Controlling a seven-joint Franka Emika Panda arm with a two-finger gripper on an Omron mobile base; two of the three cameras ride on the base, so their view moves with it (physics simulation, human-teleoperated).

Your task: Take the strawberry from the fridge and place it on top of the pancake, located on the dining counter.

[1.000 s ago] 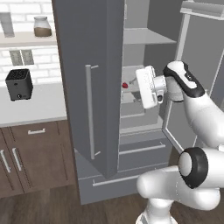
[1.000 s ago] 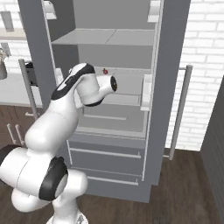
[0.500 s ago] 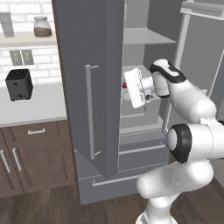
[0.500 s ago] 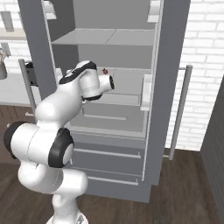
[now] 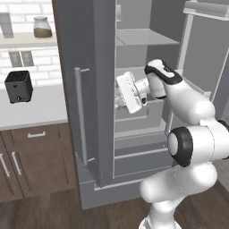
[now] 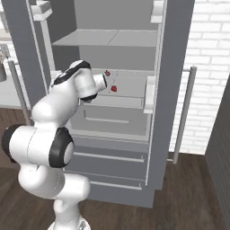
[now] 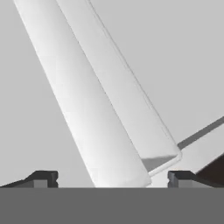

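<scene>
The fridge [image 5: 85,53] stands with both doors open, its pale shelves [image 6: 108,38] bare at the top. On the middle shelf I see two small red things, one nearer the front [image 6: 113,88] and one further back [image 6: 107,73]. One is the strawberry, but they are too small to tell which. My gripper [image 5: 119,95] reaches into the fridge at that shelf's height, just left of the red things. Its fingertips [image 7: 41,177] stand wide apart, open and holding nothing, facing a pale slanted rail [image 7: 100,109]. The pancake and the dining counter are out of view.
A black toaster [image 5: 19,86] sits on the white worktop [image 5: 31,112] left of the fridge, above dark wood cabinets [image 5: 27,156]. A jar [image 5: 42,27] stands on a wall shelf. The right fridge door [image 6: 173,90] with its silver handle [image 6: 183,112] stands before a white brick wall.
The hand has swung left inside the fridge, toward the left door, uncovering the nearer red thing in the right base view. The jaws stay open.
</scene>
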